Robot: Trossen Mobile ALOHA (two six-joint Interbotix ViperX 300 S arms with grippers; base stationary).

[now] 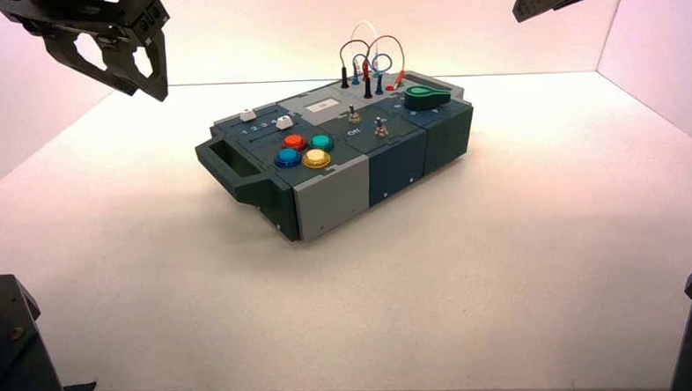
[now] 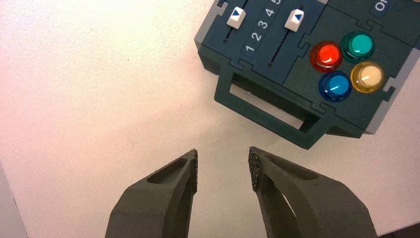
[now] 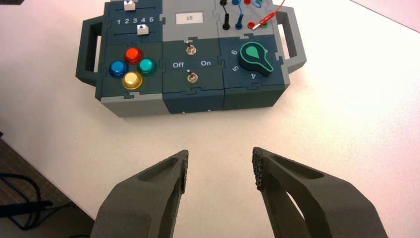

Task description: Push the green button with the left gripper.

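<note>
1. Under the box, the pale counter (image 1: 400, 299) carries the whole job; the box (image 1: 332, 196) sits on it at a slant, its near corner toward the camera.
2. Left of the box and raised above it is the left gripper (image 2: 223, 168), its fingers spread apart with nothing between them. It touches neither the box nor any button. It is the one that has to work, so the approach, the push and the lift away all look left to do.
3. Right of the box, also raised, the right gripper (image 3: 220, 166) waits with its fingers parted and empty; the task asks nothing of it.
4. Toward the box's right end is the dark green pointer knob (image 1: 426, 97), easy to rule out as the target.
5. At the box's left end, on its near side, is the green button (image 1: 321, 143), the back right one of four. The red button (image 1: 294, 142), blue button (image 1: 288, 157) and yellow button (image 1: 316, 158) crowd it, so the fingers probably need closing first. No push is under way; whether one has already registered, I cannot tell.
</note>
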